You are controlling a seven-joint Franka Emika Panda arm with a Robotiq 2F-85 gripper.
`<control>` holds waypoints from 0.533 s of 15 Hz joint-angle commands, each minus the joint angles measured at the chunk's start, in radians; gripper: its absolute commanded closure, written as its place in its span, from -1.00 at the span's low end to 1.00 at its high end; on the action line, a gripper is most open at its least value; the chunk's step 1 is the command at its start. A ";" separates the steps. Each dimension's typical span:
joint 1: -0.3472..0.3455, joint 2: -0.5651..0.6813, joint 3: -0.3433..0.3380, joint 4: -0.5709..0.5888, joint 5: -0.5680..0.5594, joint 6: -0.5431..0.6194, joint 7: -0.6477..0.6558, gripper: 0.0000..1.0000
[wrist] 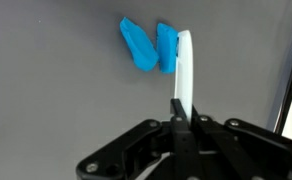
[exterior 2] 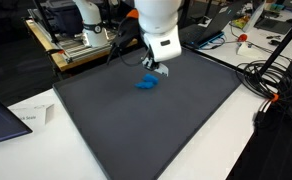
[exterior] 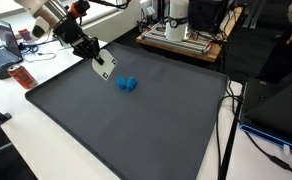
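Tool (wrist: 177, 110) pinched tight on a white strip (wrist: 185, 60), just beside the blue pieces (wrist: 138, 45) (strip not yet set down). The pieces lie on the bench mat (exterior: 136, 130).

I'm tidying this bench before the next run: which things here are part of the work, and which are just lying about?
In hand: tool, shut on a white flat piece; blue pieces beside it; grey mat.
Lying about: laptop, paper sheet, cables.

The blue pieces lie on the mat (exterior: 136, 130), just beside the plate (wrist: 185, 70) held in the tool (wrist: 182, 112).
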 commanded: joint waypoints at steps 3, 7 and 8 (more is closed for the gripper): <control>-0.017 -0.210 -0.093 -0.334 0.183 0.081 -0.210 0.98; -0.017 -0.318 -0.161 -0.532 0.295 0.103 -0.375 0.98; -0.014 -0.344 -0.178 -0.584 0.325 0.108 -0.422 0.98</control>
